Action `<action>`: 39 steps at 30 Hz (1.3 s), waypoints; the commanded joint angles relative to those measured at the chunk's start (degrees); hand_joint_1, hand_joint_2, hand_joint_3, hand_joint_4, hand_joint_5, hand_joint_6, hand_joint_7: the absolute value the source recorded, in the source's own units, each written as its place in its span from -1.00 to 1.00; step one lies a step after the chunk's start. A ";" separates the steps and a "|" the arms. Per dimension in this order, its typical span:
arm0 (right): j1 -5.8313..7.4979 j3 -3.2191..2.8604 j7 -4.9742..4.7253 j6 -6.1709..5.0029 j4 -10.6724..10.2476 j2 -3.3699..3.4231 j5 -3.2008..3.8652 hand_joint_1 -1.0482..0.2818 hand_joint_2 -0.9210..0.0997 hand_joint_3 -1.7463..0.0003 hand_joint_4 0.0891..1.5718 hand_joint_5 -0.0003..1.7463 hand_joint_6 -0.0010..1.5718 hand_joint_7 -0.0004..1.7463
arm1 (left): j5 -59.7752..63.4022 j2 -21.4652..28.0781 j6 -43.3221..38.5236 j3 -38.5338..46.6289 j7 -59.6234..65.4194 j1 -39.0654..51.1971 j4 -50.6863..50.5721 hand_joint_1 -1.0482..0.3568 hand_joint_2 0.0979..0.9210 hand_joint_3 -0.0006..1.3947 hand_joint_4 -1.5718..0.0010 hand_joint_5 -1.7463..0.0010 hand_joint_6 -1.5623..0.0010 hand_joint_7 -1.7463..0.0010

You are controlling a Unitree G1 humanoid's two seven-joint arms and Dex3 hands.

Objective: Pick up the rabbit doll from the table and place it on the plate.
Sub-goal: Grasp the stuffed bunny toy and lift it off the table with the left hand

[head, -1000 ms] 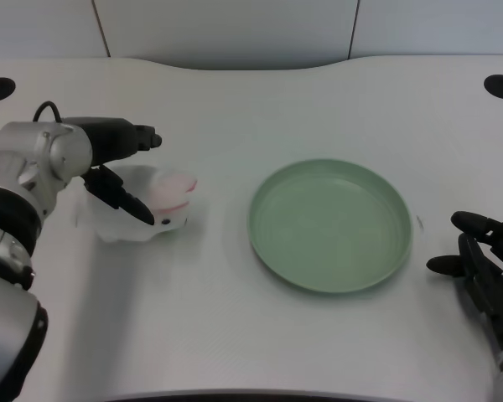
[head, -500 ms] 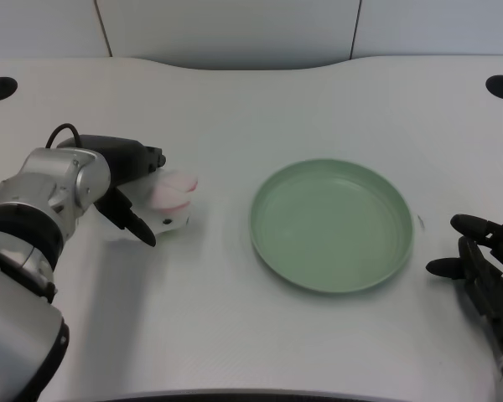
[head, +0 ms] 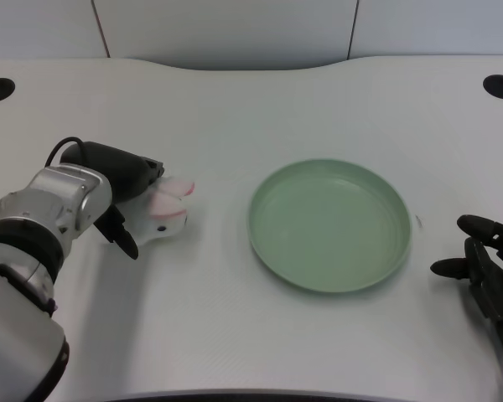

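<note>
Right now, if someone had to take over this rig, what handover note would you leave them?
Left robot hand: open around the white rabbit doll, its black fingers above and below it; whether the doll is off the table cannot be told.
Rabbit doll: at the table's left, its pink ears pointing toward the plate, apart from it.
Green plate: at the middle of the white table, nothing on it.
Done: the hand has reached the doll.
Left: close the grip, lift, carry right to the plate, set the doll down and release.
</note>
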 commanded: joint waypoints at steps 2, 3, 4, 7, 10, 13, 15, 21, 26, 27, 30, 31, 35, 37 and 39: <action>0.52 -0.91 1.75 -1.47 0.04 -0.18 1.40 -0.05 -1.00 0.66 0.08 0.17 0.09 -0.41 | 0.03 0.51 -0.46 -0.06 2.66 2.27 0.80 -0.59 0.52 -1.00 0.65 0.85 0.62 0.85; 0.44 -1.01 1.93 -1.48 0.09 -0.21 1.49 -0.05 -1.00 0.66 0.08 0.18 0.09 -0.41 | -0.34 0.51 -0.62 0.31 3.16 2.42 0.81 -0.58 0.52 -1.00 0.63 0.85 0.61 0.85; 0.35 -1.18 2.34 -1.58 0.18 -0.21 1.72 -0.04 -1.00 0.66 0.08 0.18 0.09 -0.41 | -0.80 0.49 -0.76 0.81 3.87 2.61 0.81 -0.53 0.53 -1.00 0.58 0.82 0.56 0.83; 0.28 -1.20 2.21 -1.71 0.30 -0.27 1.61 -0.04 -1.00 0.65 0.07 0.17 0.10 -0.41 | -2.21 0.42 -1.10 2.23 4.95 2.98 0.82 -0.37 0.53 -1.00 0.42 0.73 0.36 0.73; 0.34 -1.12 1.74 -1.52 0.20 -0.22 1.39 -0.05 -1.00 0.66 0.07 0.17 0.09 -0.41 | -2.27 0.53 -1.01 2.24 5.53 2.97 0.84 -0.26 0.63 -0.99 0.48 -0.06 0.36 0.04; 0.37 -0.98 1.00 -1.24 0.22 -0.23 1.14 -0.06 -1.00 0.66 0.06 0.17 0.10 -0.42 | -1.70 0.66 -0.86 1.83 6.46 2.85 0.88 -0.20 0.66 -1.00 0.28 -0.13 0.31 -0.03; 0.25 -1.15 1.56 -1.56 0.50 -0.32 1.40 -0.05 -1.00 0.66 0.08 0.14 0.09 -0.44 | -0.45 0.87 -0.54 0.74 8.04 2.71 0.87 -0.16 0.70 -0.99 0.11 0.01 0.21 0.17; -0.30 -0.92 0.72 -1.11 0.83 -0.67 0.89 -0.05 -1.00 0.65 0.11 0.15 0.13 -0.43 | -1.43 1.71 -1.39 1.62 10.01 3.19 0.91 0.02 0.78 -0.98 -0.07 0.19 -0.25 0.55; -0.02 -0.57 0.27 -1.74 0.82 -0.72 0.27 -0.04 -1.00 0.63 0.08 0.17 0.10 -0.42 | -2.95 2.57 -2.02 3.14 10.26 3.49 0.77 0.10 0.80 -0.98 -0.07 0.30 -0.34 0.65; 0.02 -0.52 -0.37 -1.53 0.76 -0.56 0.11 -0.02 -1.00 0.63 0.08 0.17 0.11 -0.41 | -3.67 2.67 -1.96 3.93 10.05 3.51 0.68 0.09 0.81 -0.97 -0.08 0.31 -0.35 0.66; 0.00 -0.33 -1.45 -0.96 0.79 -0.36 -0.26 -0.02 -1.00 0.64 0.09 0.19 0.11 -0.39 | -5.33 2.84 -1.64 5.85 9.37 3.40 0.36 0.08 0.82 -0.97 -0.07 0.32 -0.37 0.65; 0.12 -0.08 -2.04 -0.94 0.73 -0.33 -0.61 -0.02 -1.00 0.63 0.07 0.21 0.10 -0.38 | -5.60 2.88 -1.55 6.16 9.15 3.33 0.26 0.09 0.83 -0.97 -0.04 0.34 -0.37 0.66; 0.45 0.41 -3.94 -0.17 1.05 -0.37 -1.34 -0.01 -1.00 0.63 0.03 0.22 0.08 -0.37 | -8.12 3.34 -2.32 8.82 7.39 2.20 -1.08 0.13 0.88 -0.95 -0.09 0.34 -0.38 0.66; 0.48 0.59 -4.41 -0.03 1.08 -0.45 -1.59 -0.01 -1.00 0.63 0.02 0.22 0.08 -0.37 | -8.51 3.43 -2.40 9.28 6.96 2.09 -1.42 0.14 0.89 -0.94 -0.09 0.32 -0.38 0.66; 0.36 0.36 -4.22 0.24 1.56 -0.49 -1.40 -0.01 -1.00 0.65 0.05 0.18 0.09 -0.40 | -10.45 3.44 -2.66 11.22 6.17 0.47 -2.88 0.16 0.89 -0.93 -0.09 0.27 -0.38 0.63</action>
